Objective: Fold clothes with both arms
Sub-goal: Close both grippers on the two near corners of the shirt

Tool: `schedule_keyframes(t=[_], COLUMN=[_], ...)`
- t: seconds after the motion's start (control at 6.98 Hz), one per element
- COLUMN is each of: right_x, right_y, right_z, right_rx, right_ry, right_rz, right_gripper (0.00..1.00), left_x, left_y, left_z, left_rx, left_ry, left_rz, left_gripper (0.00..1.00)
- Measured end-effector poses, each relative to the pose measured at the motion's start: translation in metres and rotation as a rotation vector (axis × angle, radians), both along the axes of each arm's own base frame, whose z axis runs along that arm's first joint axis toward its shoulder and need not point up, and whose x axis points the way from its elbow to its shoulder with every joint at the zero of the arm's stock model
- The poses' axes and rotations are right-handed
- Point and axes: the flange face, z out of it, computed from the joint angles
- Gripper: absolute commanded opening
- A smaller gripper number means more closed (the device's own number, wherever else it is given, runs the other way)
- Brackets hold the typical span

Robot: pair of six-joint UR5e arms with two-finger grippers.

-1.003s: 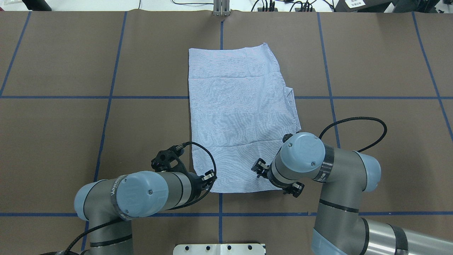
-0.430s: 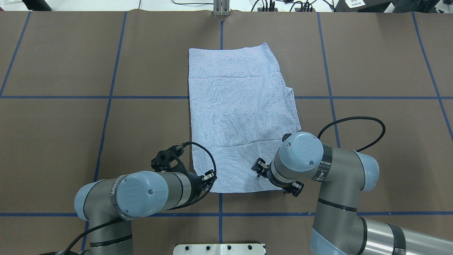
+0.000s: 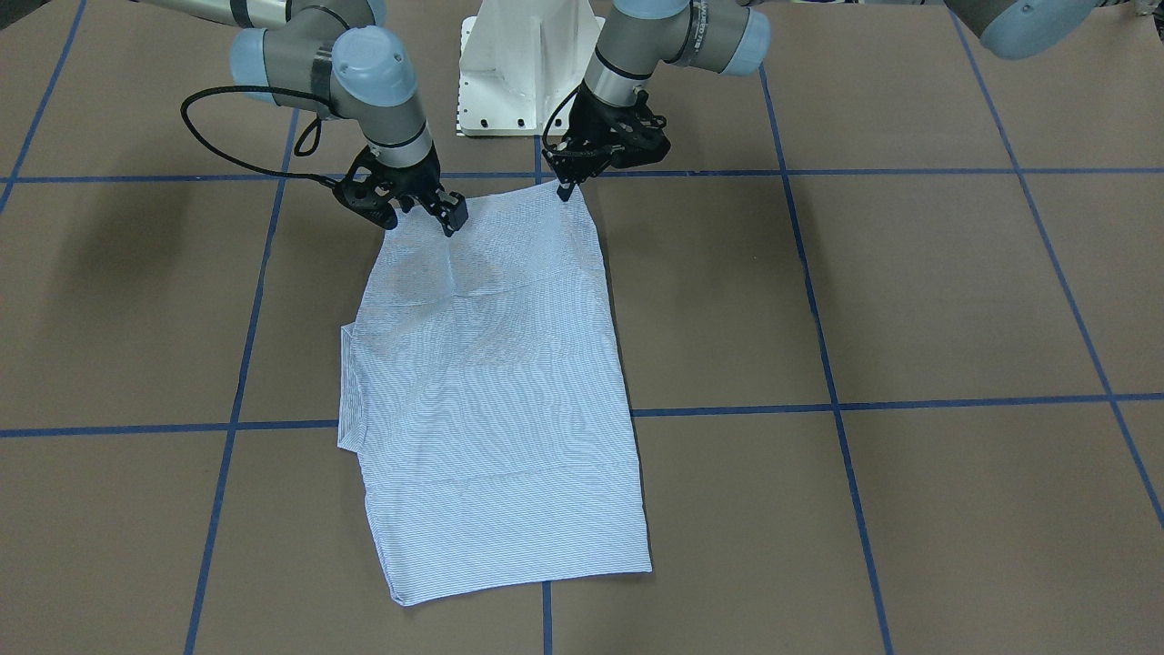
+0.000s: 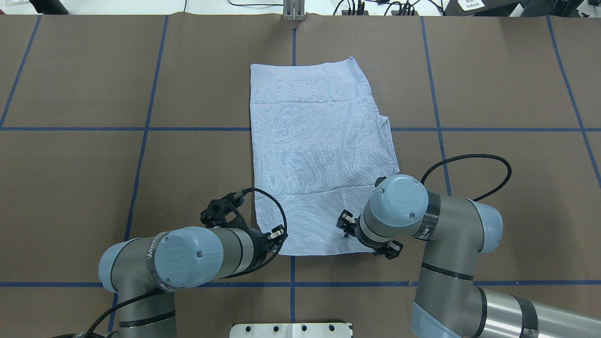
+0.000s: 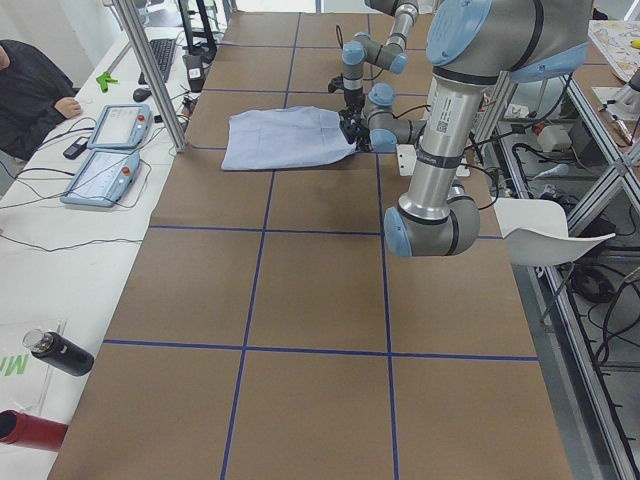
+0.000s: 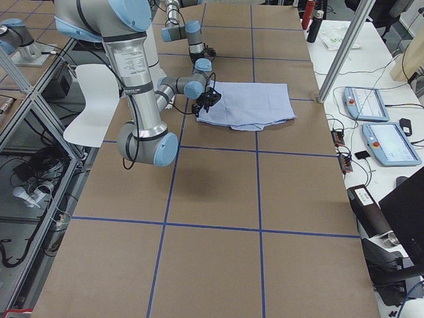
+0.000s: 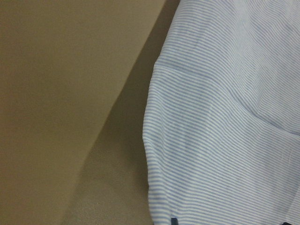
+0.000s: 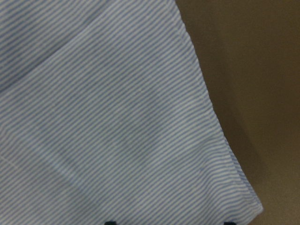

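This was a robotics lab. A brown table (image 4: 70, 188) gridded with blue tape lines (image 4: 94, 128) bore a white robot pedestal (image 3: 523, 68). Teach pendants (image 5: 121, 126) lay on a white bench (image 5: 40, 230) along its far edge, beside aluminium posts (image 5: 150, 70).

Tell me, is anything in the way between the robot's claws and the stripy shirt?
No, nothing visible. The left gripper and right gripper are right at the shirt's near corners, the left jaws closed, the right jaws open.

Folded striped shirt (image 4: 319, 159) lies flat, left arm (image 4: 188, 256) and right arm (image 4: 399, 202) at near corners
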Motion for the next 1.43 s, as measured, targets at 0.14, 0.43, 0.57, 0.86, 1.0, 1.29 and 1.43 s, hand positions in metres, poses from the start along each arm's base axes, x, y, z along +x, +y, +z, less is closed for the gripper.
schedule_keyframes(t=[0.14, 0.43, 0.57, 0.86, 1.0, 1.29, 1.43], right_x=[0.001, 0.0032, 0.0047, 0.0075, 0.0093, 0.0106, 0.0097], right_y=[-0.0005, -0.0004, 0.0, 0.0011, 0.0011, 0.0022, 0.004], right_z=[-0.0003, -0.0035, -0.0055, -0.0063, -0.0039, 0.0004, 0.0011], right_rx=[-0.001, -0.005, -0.007, -0.014, -0.025, -0.043, -0.046], right_ry=[0.002, 0.005, 0.008, 0.021, 0.03, 0.04, 0.042], right_rz=[0.001, 0.001, 0.001, 0.004, 0.015, 0.032, 0.031], right_gripper=[0.48, 0.71, 0.89, 0.98, 0.98, 0.98, 0.98], left_x=[0.0002, 0.0003, 0.0003, 0.0003, 0.0003, 0.0, 0.0], left_y=[0.0, -0.0001, -0.0001, -0.0001, 0.0, 0.0, 0.0], left_z=[0.0003, 0.0008, 0.0013, 0.0015, 0.0019, 0.0012, 0.0002], left_rx=[0.0, 0.0, 0.0, 0.0, 0.0, 0.0, 0.0], left_ry=[0.0, -0.001, -0.002, -0.003, -0.003, -0.002, 0.0], left_rz=[0.0, 0.0, 0.0, 0.0, 0.0, 0.0, 0.0], left_gripper=[0.0, 0.0, 0.0, 0.0, 0.0, 0.0, 0.0])
